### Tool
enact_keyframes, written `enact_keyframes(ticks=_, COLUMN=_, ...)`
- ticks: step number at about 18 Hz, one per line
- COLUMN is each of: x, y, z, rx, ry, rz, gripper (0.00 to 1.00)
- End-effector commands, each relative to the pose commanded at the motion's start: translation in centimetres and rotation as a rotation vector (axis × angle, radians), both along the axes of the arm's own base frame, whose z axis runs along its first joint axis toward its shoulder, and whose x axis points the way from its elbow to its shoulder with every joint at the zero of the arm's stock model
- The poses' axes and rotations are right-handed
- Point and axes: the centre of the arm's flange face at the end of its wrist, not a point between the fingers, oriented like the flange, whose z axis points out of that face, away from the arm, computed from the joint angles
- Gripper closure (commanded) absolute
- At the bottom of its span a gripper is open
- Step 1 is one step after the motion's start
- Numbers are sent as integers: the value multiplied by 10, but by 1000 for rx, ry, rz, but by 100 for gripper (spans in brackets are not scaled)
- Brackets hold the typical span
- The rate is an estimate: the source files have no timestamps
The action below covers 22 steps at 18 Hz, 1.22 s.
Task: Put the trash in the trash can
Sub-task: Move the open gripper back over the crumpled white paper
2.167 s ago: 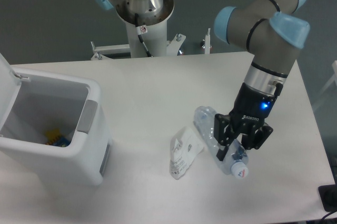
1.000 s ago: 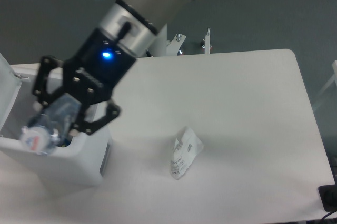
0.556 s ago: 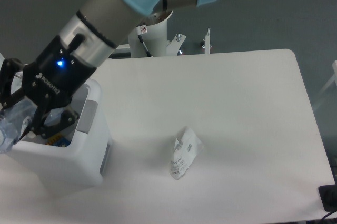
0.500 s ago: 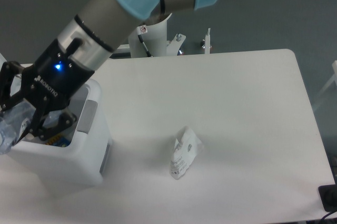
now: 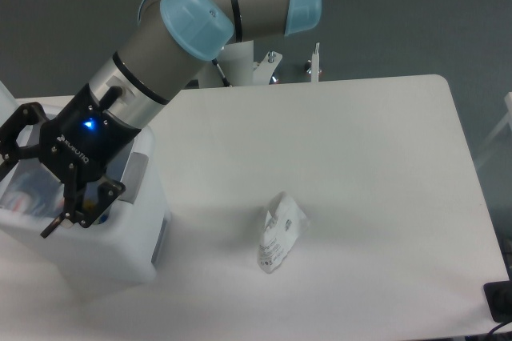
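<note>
The white trash can (image 5: 96, 249) stands at the table's front left, its lid raised at the far left edge of the view. My gripper (image 5: 24, 203) hangs over the can's opening with its fingers spread open. Beneath it, inside the can, lies the clear bluish bottle (image 5: 27, 190) with a bit of red label showing; the fingers stand apart from it. The small white pouch (image 5: 280, 233) with grey print lies on the table, well to the right of the can.
The arm reaches from its base (image 5: 228, 61) at the back edge down over the table's left side. Something blue and yellow (image 5: 98, 211) shows inside the can behind one finger. A dark object (image 5: 500, 301) sits off the table's front right corner.
The gripper carried the bottle from the table's right side to the trash can, then opened; the bottle has dropped from the fingers into the can. The pouch has not moved.
</note>
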Motion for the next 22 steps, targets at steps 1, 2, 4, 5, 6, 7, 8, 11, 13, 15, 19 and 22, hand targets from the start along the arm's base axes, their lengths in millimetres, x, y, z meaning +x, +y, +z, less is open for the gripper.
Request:
enact_keyframes(ticks=1, x=0, y=0, z=0, rx=0, ry=0, rz=0, gripper=0)
enact_keyframes(ticks=2, x=-2, y=1, z=-2, rx=-3, ry=-2, rz=2, gripper=0)
enact_keyframes(ticks=4, x=-23, y=-5, z=-5, rx=-6, ry=-5, rz=34, gripper=0)
enact_keyframes(ticks=5, x=-43, y=-11, z=-7, rx=-9, ry=-7, rz=64, gripper=0)
enact_keyframes(ticks=6, x=-63, y=-19, z=-8, rx=-11, ry=-9, rz=96, gripper=0)
enact_keyframes(ticks=7, x=-87, y=-29, z=-9, rx=-10, ry=-10, rz=133, gripper=0)
enact_keyframes(ticks=8, x=-112, y=-40, z=-11, rx=-12, ry=-11, rz=174, gripper=0)
enact_keyframes(ticks=11, x=-178, y=-69, z=-30, rx=-27, ry=-29, rz=267, gripper=0)
enact_keyframes(ticks=13, x=-213, y=-87, z=-47, rx=-43, ry=-30, rz=313, gripper=0)
enact_keyframes(ticks=15, x=-242, y=-103, z=-64, rx=-61, ry=-48, rz=358, gripper=0)
enact_keyframes(ticks=19, x=-298, y=-123, z=-118, rx=-151, ry=-70, rz=447, gripper=0)
enact_keyframes(ticks=22, x=-315, y=-134, z=-140, rx=-320, ry=140, rz=508, gripper=0)
